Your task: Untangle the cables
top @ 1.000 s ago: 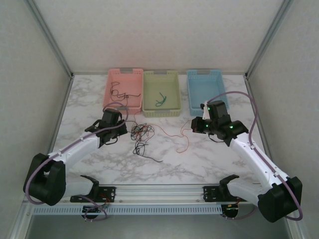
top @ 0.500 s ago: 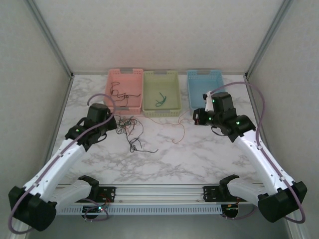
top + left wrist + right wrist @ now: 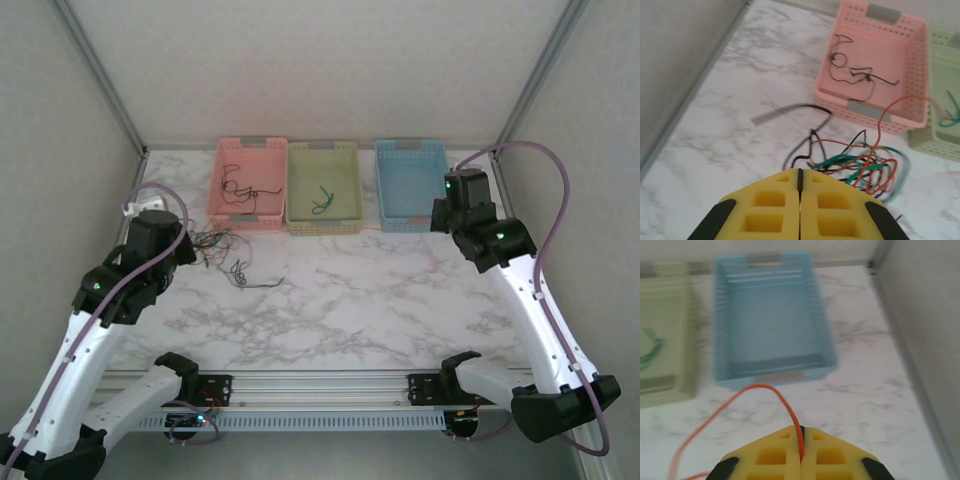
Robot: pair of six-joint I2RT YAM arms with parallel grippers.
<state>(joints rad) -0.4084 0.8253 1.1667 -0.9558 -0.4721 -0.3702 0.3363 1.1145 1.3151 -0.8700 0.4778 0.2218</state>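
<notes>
Two arms spread wide over the marble bench point(image 3: 400, 300). Jaws of the left gripper point(image 3: 800, 172) are pressed together with strands of the cable tangle point(image 3: 860, 162) caught at their tips; the tangle hangs over the bench just in front of the pink basket point(image 3: 875, 112), which holds a black cable point(image 3: 858, 76). Jaws of the right gripper point(image 3: 800, 429) are closed on one orange cable point(image 3: 765, 388), near the blue basket point(image 3: 770, 376)

Black, green, orange cables point(image 3: 860, 165); marbled table point(image 3: 400, 300)
</notes>
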